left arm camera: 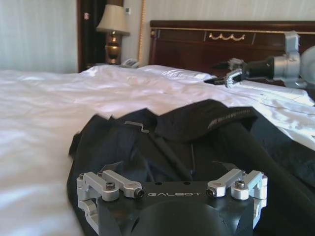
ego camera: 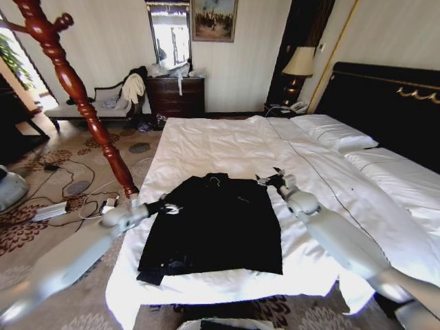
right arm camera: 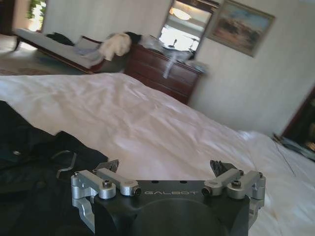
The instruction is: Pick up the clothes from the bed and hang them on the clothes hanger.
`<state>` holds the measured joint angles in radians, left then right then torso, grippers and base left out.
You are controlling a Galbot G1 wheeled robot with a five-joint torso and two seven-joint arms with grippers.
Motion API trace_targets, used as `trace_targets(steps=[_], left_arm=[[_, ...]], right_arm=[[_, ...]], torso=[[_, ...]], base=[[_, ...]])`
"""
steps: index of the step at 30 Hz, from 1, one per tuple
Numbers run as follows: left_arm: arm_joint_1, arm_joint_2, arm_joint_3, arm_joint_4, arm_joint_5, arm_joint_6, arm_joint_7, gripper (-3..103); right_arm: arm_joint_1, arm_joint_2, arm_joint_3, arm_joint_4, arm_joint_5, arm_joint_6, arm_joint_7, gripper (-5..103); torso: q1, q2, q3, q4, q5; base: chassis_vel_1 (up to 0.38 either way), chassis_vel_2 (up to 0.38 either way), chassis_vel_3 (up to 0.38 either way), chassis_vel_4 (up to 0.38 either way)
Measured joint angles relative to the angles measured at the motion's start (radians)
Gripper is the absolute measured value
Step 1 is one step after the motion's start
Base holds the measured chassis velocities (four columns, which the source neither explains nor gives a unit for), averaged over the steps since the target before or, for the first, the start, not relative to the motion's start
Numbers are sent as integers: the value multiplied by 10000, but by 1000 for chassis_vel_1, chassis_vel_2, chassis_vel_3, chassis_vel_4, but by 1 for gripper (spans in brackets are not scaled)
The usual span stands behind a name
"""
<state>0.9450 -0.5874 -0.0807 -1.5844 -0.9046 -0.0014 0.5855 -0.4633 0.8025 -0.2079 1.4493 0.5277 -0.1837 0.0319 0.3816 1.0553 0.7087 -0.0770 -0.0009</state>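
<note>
The black jacket (ego camera: 216, 223) lay flat on the bed (ego camera: 227, 141) near its foot, with the left gripper (ego camera: 167, 205) at the garment's left shoulder and the right gripper (ego camera: 269, 179) at its right shoulder, both with fingers spread apart.

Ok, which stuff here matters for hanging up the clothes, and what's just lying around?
Task things:
black jacket
bed
wooden clothes stand
left gripper
right gripper

Lying about:
table lamp
dresser
cream garment on the bench
floor cables
</note>
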Motion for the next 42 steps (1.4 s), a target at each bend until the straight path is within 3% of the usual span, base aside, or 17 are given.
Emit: trace_targets(steps=[4, 11, 21, 32, 42], left_arm=[[1193, 65, -1022, -379, 24, -351, -221, 100], [3400, -778, -3281, -1504, -151, -490, -1087, 100], [5529, -1802, -4976, -2512, 121, -666, -1202, 100], [6332, -2222, -5625, -2966, 157, -784, -994, 100], [6619, -2582, -5655, -3436, 123, -783, -923, 100]], right_arm=[[972, 267, -972, -506, -153, 138, -496, 100], [2891, 802, -3153, -1624, -703, 301, -1714, 100], [4018, 1495, -4848, -3923, -1040, 395, -3254, 100], [4602, 1982, -5882, -5164, -1395, 726, -3859, 100], [5175, 3421, -6621, -7044, -1832, 950, -4182, 100]], torso=[[0, 0, 0, -13, 8], [2, 0, 1, -7, 7], [2, -1, 1, -9, 10], [2, -1, 1, -13, 9], [2, -1, 1, -10, 6]], base=[[0, 0, 0, 0], [0, 0, 0, 0], [0, 0, 0, 0], [0, 0, 0, 0], [0, 0, 0, 0]])
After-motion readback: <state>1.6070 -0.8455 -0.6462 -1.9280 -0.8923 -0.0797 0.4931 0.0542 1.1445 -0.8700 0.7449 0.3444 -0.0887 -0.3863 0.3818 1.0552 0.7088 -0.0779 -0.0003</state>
